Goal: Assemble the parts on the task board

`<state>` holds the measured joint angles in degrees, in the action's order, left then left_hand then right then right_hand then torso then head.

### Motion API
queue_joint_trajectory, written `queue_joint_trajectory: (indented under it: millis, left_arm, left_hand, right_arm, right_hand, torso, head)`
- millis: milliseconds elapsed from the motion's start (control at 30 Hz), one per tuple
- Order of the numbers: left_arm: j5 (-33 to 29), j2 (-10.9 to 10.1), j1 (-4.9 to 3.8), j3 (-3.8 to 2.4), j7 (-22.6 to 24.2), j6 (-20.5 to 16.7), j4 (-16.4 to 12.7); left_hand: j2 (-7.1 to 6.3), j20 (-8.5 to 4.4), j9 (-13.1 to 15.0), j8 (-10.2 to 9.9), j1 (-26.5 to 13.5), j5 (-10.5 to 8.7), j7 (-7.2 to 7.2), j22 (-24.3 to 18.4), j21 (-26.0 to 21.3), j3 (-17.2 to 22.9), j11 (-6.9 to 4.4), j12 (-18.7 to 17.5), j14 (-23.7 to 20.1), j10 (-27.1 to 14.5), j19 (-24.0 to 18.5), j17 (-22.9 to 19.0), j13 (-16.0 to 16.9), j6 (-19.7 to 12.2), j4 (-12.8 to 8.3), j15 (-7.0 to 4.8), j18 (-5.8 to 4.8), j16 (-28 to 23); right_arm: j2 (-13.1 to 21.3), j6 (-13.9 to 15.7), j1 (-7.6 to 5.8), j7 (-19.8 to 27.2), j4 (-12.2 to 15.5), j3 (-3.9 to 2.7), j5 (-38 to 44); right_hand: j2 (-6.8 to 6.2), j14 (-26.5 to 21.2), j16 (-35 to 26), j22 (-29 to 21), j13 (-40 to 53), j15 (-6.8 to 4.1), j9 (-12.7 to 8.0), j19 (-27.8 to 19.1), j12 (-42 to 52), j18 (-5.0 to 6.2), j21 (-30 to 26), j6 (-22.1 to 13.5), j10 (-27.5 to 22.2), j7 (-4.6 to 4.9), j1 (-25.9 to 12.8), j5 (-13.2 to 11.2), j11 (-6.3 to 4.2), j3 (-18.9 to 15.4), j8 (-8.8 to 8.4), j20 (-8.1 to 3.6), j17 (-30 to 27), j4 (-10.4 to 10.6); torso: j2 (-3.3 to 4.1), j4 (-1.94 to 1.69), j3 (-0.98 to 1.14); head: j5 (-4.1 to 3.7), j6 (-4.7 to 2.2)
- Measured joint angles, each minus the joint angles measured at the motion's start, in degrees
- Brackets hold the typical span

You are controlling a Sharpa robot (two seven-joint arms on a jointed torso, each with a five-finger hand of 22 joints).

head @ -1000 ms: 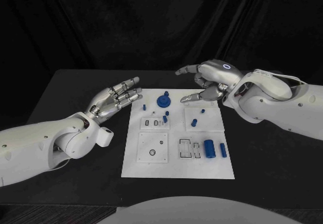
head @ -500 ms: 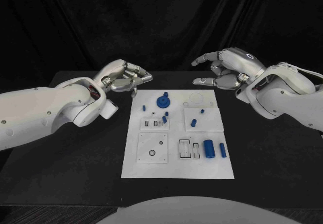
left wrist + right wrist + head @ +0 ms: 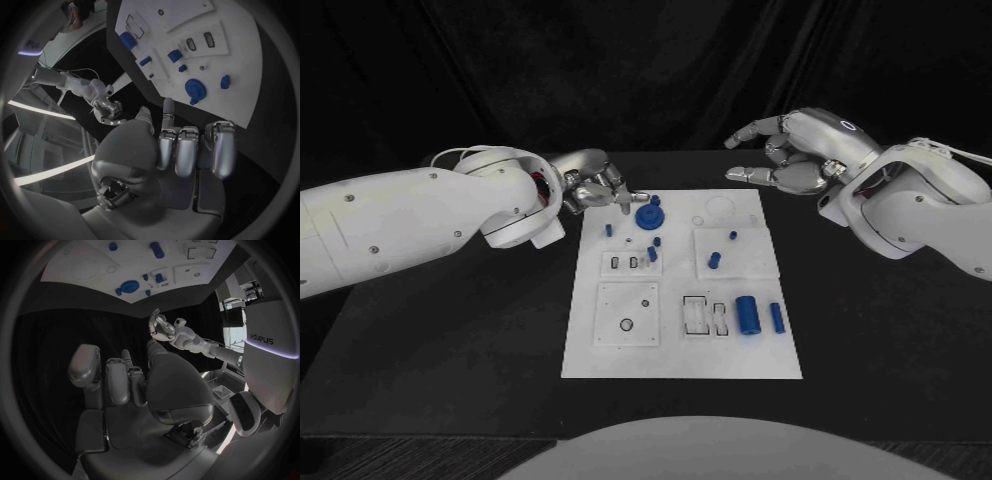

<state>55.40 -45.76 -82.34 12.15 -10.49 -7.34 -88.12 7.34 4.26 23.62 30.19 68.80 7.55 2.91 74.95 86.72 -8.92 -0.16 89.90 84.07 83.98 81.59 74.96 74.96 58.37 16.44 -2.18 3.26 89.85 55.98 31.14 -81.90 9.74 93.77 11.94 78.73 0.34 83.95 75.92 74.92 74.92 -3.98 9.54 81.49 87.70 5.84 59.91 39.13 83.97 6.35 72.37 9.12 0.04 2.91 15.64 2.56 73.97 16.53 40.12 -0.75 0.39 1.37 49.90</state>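
Left hand (image 3: 596, 186) hovers at the far left corner of the task board (image 3: 682, 360), fingers curled in together, nothing in them; from the left wrist view the same hand (image 3: 181, 150) shows fingers folded side by side over the palm, empty. Fingertips hover well above the table near the blue round gear-like part (image 3: 649, 216) near the board's far edge, not touching it. Right hand (image 3: 798, 155) is held above the black table (image 3: 459, 330) past the board's far right corner, well apart from the board, fingers apart and loosely bent, holding nothing; right wrist view gives the hand (image 3: 119, 385) with fingers half curled and empty. Parts on the white board: the gear-like part (image 3: 194, 89), a small blue peg (image 3: 609, 230) left of it, a short blue pin (image 3: 653, 254) standing by the small slotted block, two small blue pieces (image 3: 717, 262) on the raised right-hand panel, a larger blue cylinder (image 3: 749, 318) and a slimmer blue cylinder (image 3: 777, 319) lying side by side near the right edge next to rectangular slots. A square panel with a small hole (image 3: 627, 314) lies at the board's near left. Readable writing: "sharpa" printed mirrored on the robot's white arm shell (image 3: 265, 337) in the right wrist view; no legible labels on the board.
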Motion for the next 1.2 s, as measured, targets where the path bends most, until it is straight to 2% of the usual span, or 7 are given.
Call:
queue_joint_trajectory:
  millis: [33,400,700,833,933,1033,1200]
  left_arm:
    - [0.9,0.6,-0.03,0.0,-1.6,0.9,0.2]
    - [5.7,4.0,-0.07,-0.01,-13.7,10.6,0.8]
    - [6.9,6.5,-0.07,-0.01,-17.9,15.1,1.6]
    - [7.1,7.3,-0.07,-0.01,-18.8,16.4,2.3]
    - [7.2,7.8,-0.07,-0.01,-19.3,17.2,2.8]
    - [7.3,8.3,-0.07,-0.01,-19.6,17.7,3.2]
    - [7.4,9.0,-0.07,-0.01,-19.7,18.5,3.8]
  left_hand:
    - [-0.2,-0.29,0.8,0.2,-0.4,0.21,-0.31,0.0,0.0,-0.2,-0.03,0.0,-0.1,0.0,0.3,0.0,0.0,0.6,0.2,-0.27,-0.72,0.0]
    - [0.25,-0.7,3.5,-0.1,-2.6,0.21,-0.57,0.0,0.0,-0.6,-0.43,0.0,-0.1,0.0,0.0,0.0,0.0,0.9,0.0,-0.69,-0.69,0.0]
    - [0.68,-0.72,4.8,-0.1,-3.1,0.21,-0.97,0.0,-0.1,-0.6,-0.8,0.0,-0.1,0.0,0.0,0.0,0.0,1.3,0.0,-1.1,-0.69,0.0]
    - [0.77,-0.91,5.2,-0.4,-3.6,0.21,-0.97,0.0,-0.3,-0.6,-0.8,0.0,-0.1,0.0,-0.2,0.0,0.0,1.3,0.0,-1.1,-0.69,0.0]
    - [1.01,-0.91,5.4,-0.6,-3.8,0.21,-0.97,0.0,-0.3,-0.6,-0.8,0.0,-0.1,0.0,-0.2,0.0,0.0,1.3,0.0,-1.1,-0.68,0.0]
    - [1.06,-0.91,5.6,-0.9,-3.9,0.21,-0.97,0.0,-0.3,-0.6,-0.8,0.0,-0.1,0.0,-0.2,0.0,0.0,1.3,0.0,-1.09,-0.68,0.0]
    - [1.31,-1.11,5.8,-1.3,-4.1,0.45,-0.97,0.0,-0.5,-0.6,-0.8,0.0,-0.1,0.0,-0.4,0.0,0.0,1.3,0.0,-1.09,-0.68,0.0]
  right_arm:
    - [0.0,-0.2,0.12,0.0,0.0,-0.01,0.0]
    - [-0.2,-1.9,1.5,-0.3,-0.5,-0.01,0.0]
    - [-0.4,-2.5,2.19,-0.3,-1.1,0.0,0.2]
    - [-0.7,-2.5,2.42,-0.3,-1.3,0.0,0.2]
    - [-0.8,-2.5,2.62,-0.3,-1.4,0.0,0.2]
    - [-0.8,-2.5,2.81,-0.2,-1.6,0.0,0.2]
    - [-0.9,-2.4,2.96,-0.2,-1.7,0.0,0.3]
  right_hand:
    - [0.29,0.0,0.0,0.0,0.0,0.0,0.0,0.0,0.0,0.0,0.0,0.3,0.0,0.13,-0.3,0.3,0.0,-0.1,0.18,0.0,0.0,0.1]
    - [0.74,0.2,0.2,0.0,0.0,0.16,-0.3,0.0,0.0,0.0,0.0,0.6,0.2,0.0,-0.7,1.5,0.17,-0.4,0.39,0.0,0.0,0.1]
    - [1.04,0.2,0.2,0.0,0.0,0.16,-0.3,0.0,0.0,0.0,-0.2,0.8,0.2,0.21,-1.1,1.9,0.17,-0.5,0.39,0.0,0.0,-0.1]
    - [1.04,0.2,0.2,0.0,0.0,0.16,-0.4,0.0,0.0,0.0,-0.2,0.8,0.2,0.21,-1.1,2.0,0.19,-0.5,0.39,0.0,0.0,-0.1]
    - [1.04,0.2,0.2,0.0,0.0,0.16,-0.4,0.0,0.0,0.0,-0.2,0.8,0.0,0.21,-1.1,2.2,0.39,-0.5,0.39,0.0,0.0,-0.1]
    - [1.04,0.2,0.2,0.0,0.0,0.16,-0.4,0.0,0.0,0.0,-0.6,0.8,0.0,0.21,-1.1,2.2,0.38,-0.5,0.39,0.0,-0.1,-0.1]
    - [1.04,0.2,0.2,0.0,0.0,0.15,-0.4,0.0,0.0,0.0,-0.6,0.8,0.0,0.21,-1.1,2.4,0.38,-0.5,0.39,0.0,-0.2,-0.1]
  torso:
    - [-0.03,0.07,0.08]
    - [-0.05,0.96,1.06]
    - [-0.08,1.47,1.88]
    - [-0.13,1.77,2.44]
    - [-0.16,1.98,2.76]
    - [-0.2,2.1,2.97]
    - [-0.24,2.15,3.09]
  head:
    - [0.12,0.05]
    - [1.81,0.1]
    - [2.41,0.11]
    - [3.16,0.11]
    - [3.67,0.11]
    - [3.97,0.11]
    - [4.0,0.11]
